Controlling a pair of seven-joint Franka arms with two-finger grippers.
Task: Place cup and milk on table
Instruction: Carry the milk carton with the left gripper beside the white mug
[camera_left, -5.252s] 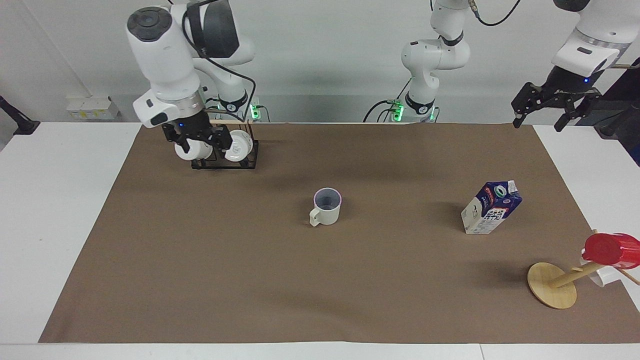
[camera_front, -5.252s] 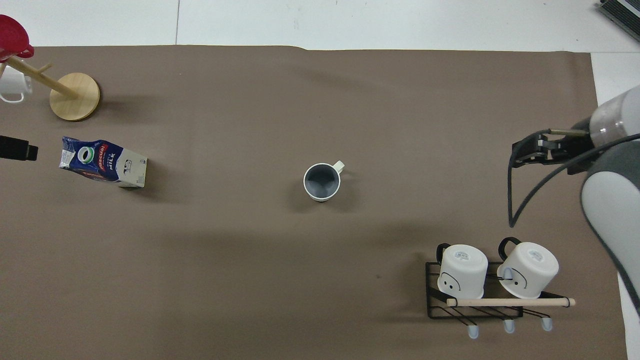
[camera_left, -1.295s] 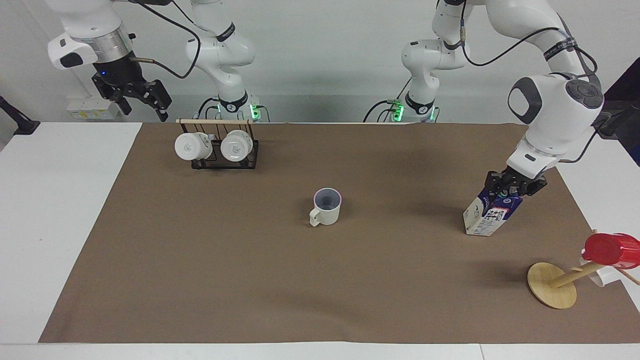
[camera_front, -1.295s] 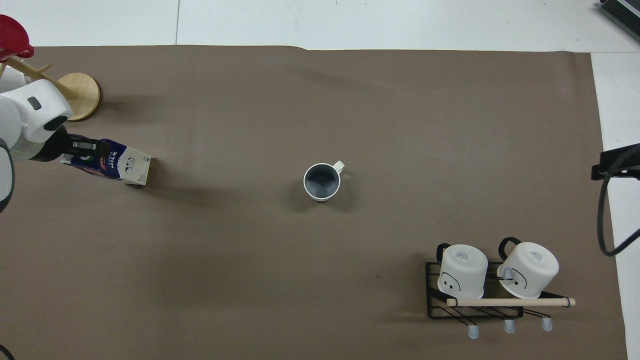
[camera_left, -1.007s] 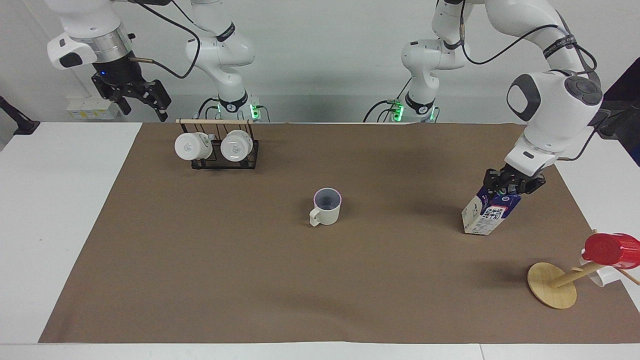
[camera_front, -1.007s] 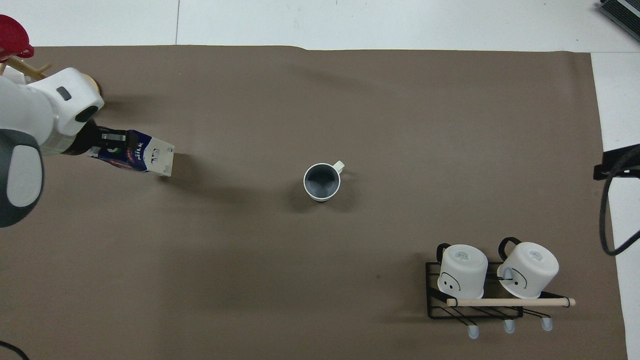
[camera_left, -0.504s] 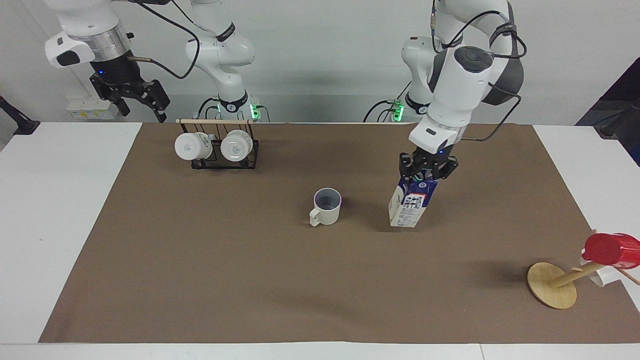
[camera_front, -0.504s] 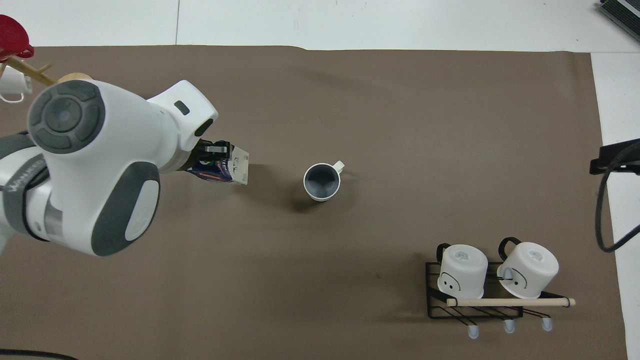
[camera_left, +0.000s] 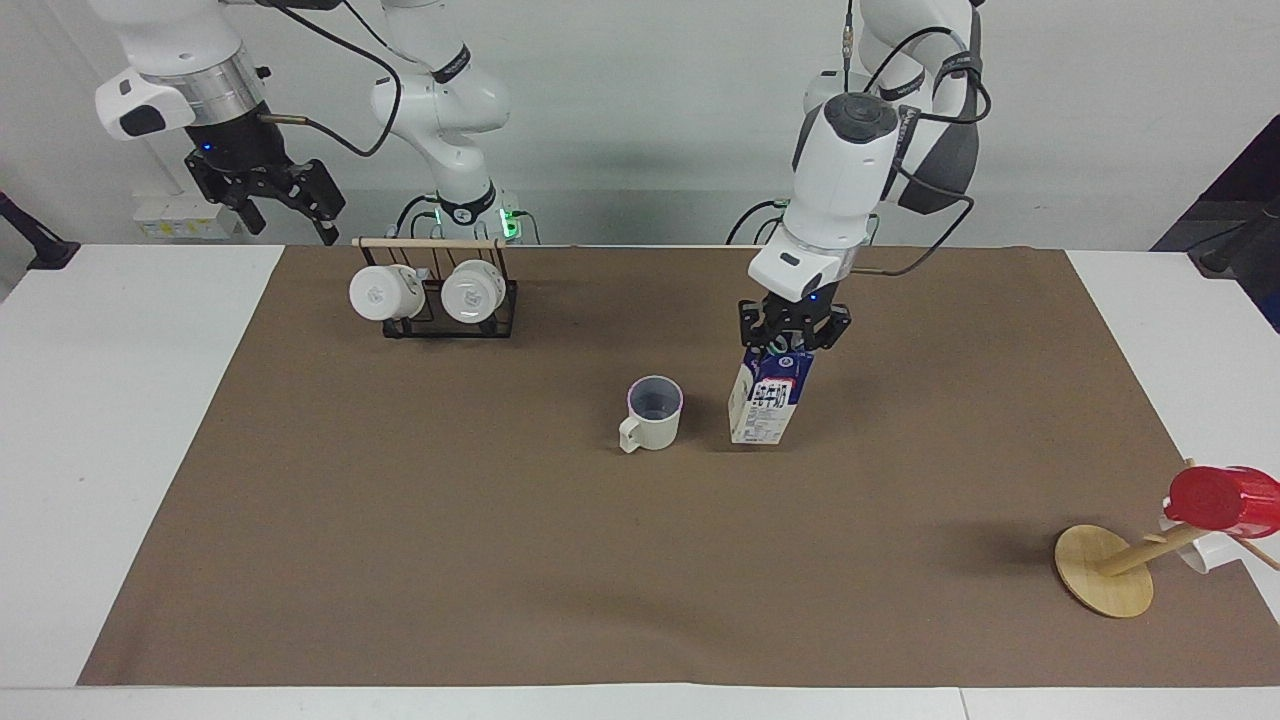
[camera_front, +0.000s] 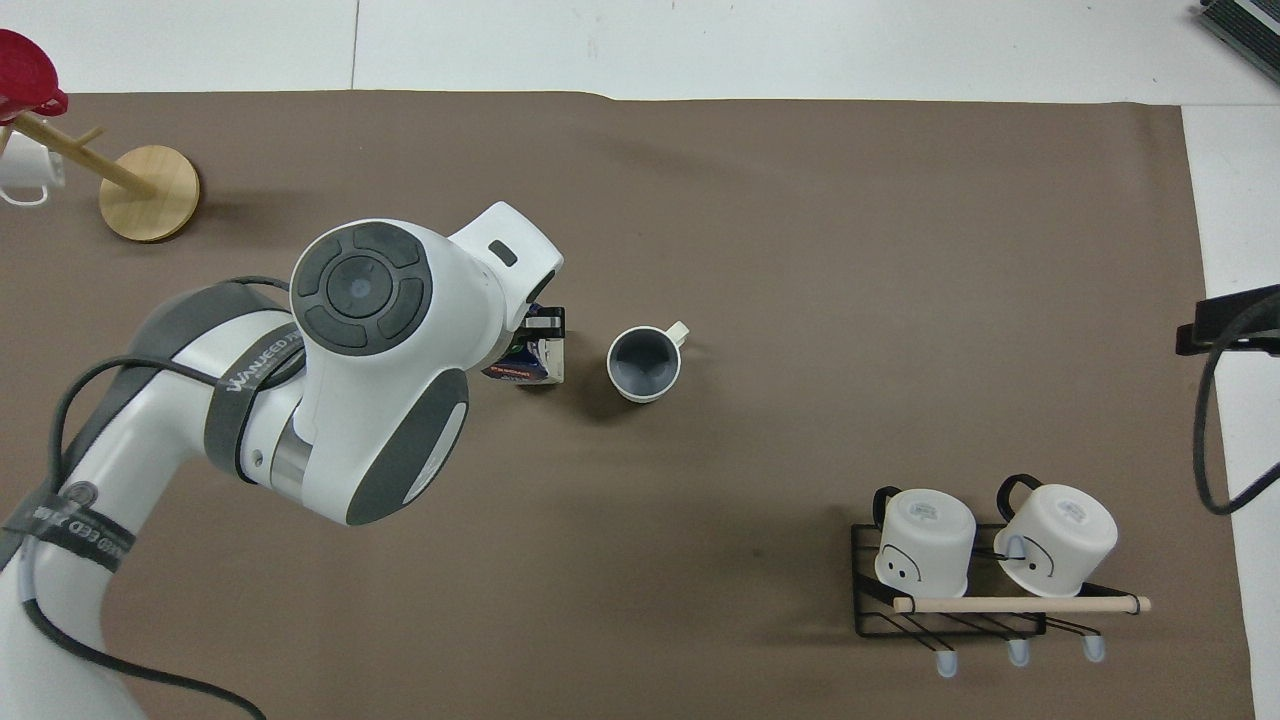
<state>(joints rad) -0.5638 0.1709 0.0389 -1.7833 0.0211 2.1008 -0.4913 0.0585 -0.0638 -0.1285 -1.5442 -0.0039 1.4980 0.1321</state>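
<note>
Facing view: the left claw (camera_left: 793, 340) is opening around the top of the small gable-top milk carton with a dark blue upper part and white printed lower part (camera_left: 765, 397), which stands upright on the wide brown mat (camera_left: 400, 540) of the large white worktop (camera_left: 110, 420), just beside the small cream-beige mug with a squared loop handle (camera_left: 652, 413), toward the left arm's end. The right claw (camera_left: 268, 199) waits with fingers spread, raised over the white worktop edge near the black wire rack (camera_left: 447, 312) holding two white mugs. A red cup (camera_left: 1222, 497) hangs on a tilted wooden stand (camera_left: 1108, 568).

Overhead view: the left arm covers most of the carton (camera_front: 530, 360), whose visible part sits close beside the mug (camera_front: 644, 362), apart from it. The right claw (camera_front: 1228, 330) shows at the frame's edge, and the rack (camera_front: 950, 605) lies nearer to the robots than the mug.
</note>
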